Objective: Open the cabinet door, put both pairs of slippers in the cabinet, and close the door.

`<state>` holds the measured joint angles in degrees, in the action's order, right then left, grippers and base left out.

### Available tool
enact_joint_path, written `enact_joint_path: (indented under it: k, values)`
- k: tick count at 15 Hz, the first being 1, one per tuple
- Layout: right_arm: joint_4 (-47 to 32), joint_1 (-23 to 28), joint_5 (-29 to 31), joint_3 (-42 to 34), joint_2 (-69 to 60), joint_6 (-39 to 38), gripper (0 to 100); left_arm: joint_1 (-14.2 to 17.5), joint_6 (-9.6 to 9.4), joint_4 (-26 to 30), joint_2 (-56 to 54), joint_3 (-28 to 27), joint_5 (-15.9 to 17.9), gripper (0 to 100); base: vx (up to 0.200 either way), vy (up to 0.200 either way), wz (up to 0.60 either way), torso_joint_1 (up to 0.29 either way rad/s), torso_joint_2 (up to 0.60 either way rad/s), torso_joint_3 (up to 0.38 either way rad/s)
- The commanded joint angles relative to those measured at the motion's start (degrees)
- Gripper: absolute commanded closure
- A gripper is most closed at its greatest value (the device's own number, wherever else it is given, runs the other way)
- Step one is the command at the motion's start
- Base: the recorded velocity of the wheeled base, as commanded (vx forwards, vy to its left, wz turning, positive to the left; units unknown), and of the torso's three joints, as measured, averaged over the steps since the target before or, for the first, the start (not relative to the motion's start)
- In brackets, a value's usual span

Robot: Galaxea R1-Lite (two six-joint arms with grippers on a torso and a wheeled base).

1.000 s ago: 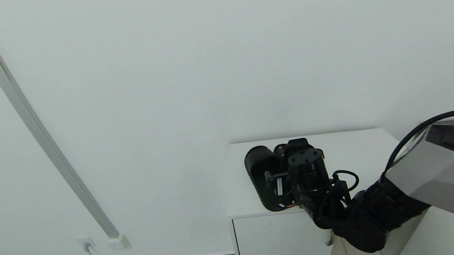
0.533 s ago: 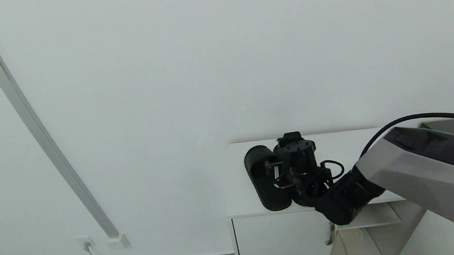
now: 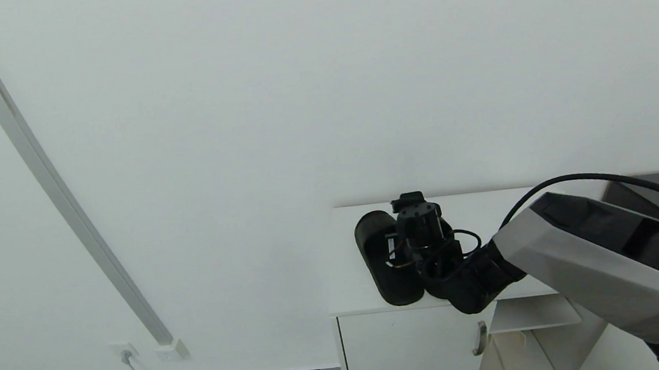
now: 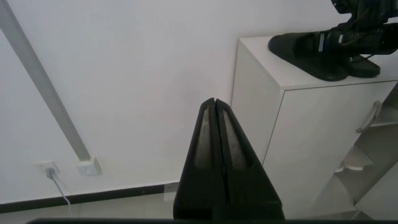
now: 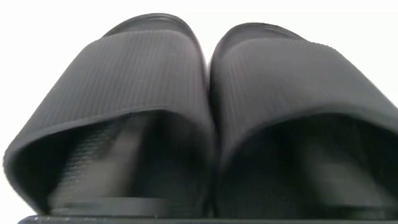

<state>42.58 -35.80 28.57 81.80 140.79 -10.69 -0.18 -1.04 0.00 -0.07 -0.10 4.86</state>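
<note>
Right gripper [image 3: 401,249] has come closer to the slippers [image 3: 381,273].
I cannot tell its grip; left gripper [image 4: 215,109] is pressed together.

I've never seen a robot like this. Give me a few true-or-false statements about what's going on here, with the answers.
1. The black slippers lie on top of the white cabinet. True.
2. The left gripper is wide open. False: it is shut and holds nothing.
3. A pair of white slippers is inside the cabinet. True.
4. The cabinet is fully closed. False: its right side is open, showing shelves.
</note>
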Motion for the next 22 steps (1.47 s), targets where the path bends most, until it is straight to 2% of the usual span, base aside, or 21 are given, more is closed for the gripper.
enact_joint_path:
  k: [1, 6, 8, 13, 14, 15, 17, 18, 22]
  values:
    - [0.05, 0.03, -0.01, 0.29, 0.63, -0.03, 100, 0.01, -0.02, 0.00, 0.07, 0.01, -0.03, 100, 0.000, 0.000, 0.00, 0.000, 0.00, 0.000]
    - [0.40, -0.06, 0.17, -0.06, 0.01, -0.12, 100, 0.01, -0.02, 0.00, 0.07, 0.01, -0.03, 100, 0.000, 0.000, 0.00, 0.000, 0.00, 0.000]
    - [0.75, -0.32, 0.34, -2.43, -2.80, -0.12, 100, 0.01, -0.02, 0.00, 0.07, 0.01, -0.03, 100, 0.000, 0.000, 0.00, 0.000, 0.00, 0.000]
    - [6.02, -3.40, -0.01, -19.92, -18.27, 1.64, 100, 0.01, 0.07, 0.00, 0.07, 0.01, -0.03, 100, 0.000, 0.000, 0.00, 0.000, 0.00, 0.000]
    - [8.31, -4.01, -1.42, -26.96, -23.54, 1.64, 100, 0.01, 0.07, 0.00, 0.07, 0.01, -0.03, 100, 0.000, 0.000, 0.00, 0.000, 0.00, 0.000]
    - [8.92, -4.36, -3.44, -30.38, -26.00, 1.64, 100, 0.01, 0.16, 0.00, 0.07, 0.01, -0.03, 100, 0.000, 0.000, 0.00, 0.000, 0.00, 0.000]
    - [10.24, -5.77, -13.11, -42.16, -33.91, 1.20, 100, 0.01, 0.25, 0.00, 0.07, 0.01, -0.12, 100, 0.000, 0.000, 0.00, 0.000, 0.00, 0.000]
    - [10.24, -6.21, -16.36, -44.45, -35.41, 1.37, 100, 0.01, 0.42, 0.00, 0.07, 0.01, -0.12, 100, 0.000, 0.000, 0.00, 0.000, 0.00, 0.000]
    - [10.24, -7.61, -16.71, -46.29, -36.64, 1.11, 100, 0.01, 0.42, 0.00, 0.07, 0.01, -0.12, 100, 0.000, 0.000, 0.00, 0.000, 0.00, 0.000]
